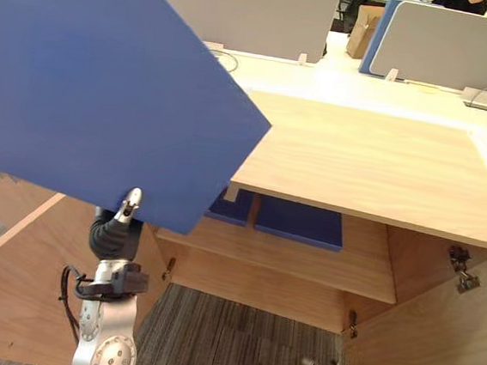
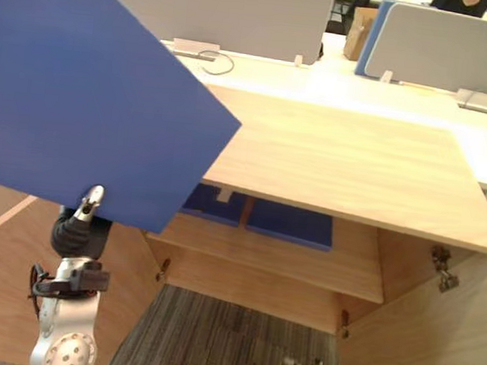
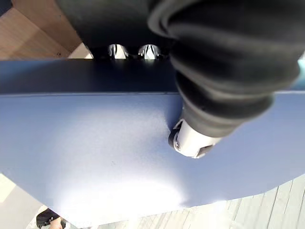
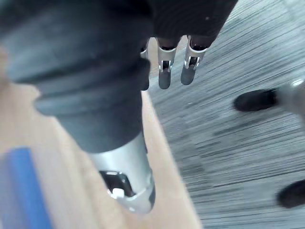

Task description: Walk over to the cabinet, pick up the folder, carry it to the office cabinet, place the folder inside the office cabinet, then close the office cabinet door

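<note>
Fingers and thumb of the left hand clamp the blue folder by its lower edge, raised at ten o'clock. At three o'clock from it stands the open office cabinet, other blue folders on its shelf. Right hand hangs at five o'clock, fingers straight and slightly apart over the carpet.
</note>
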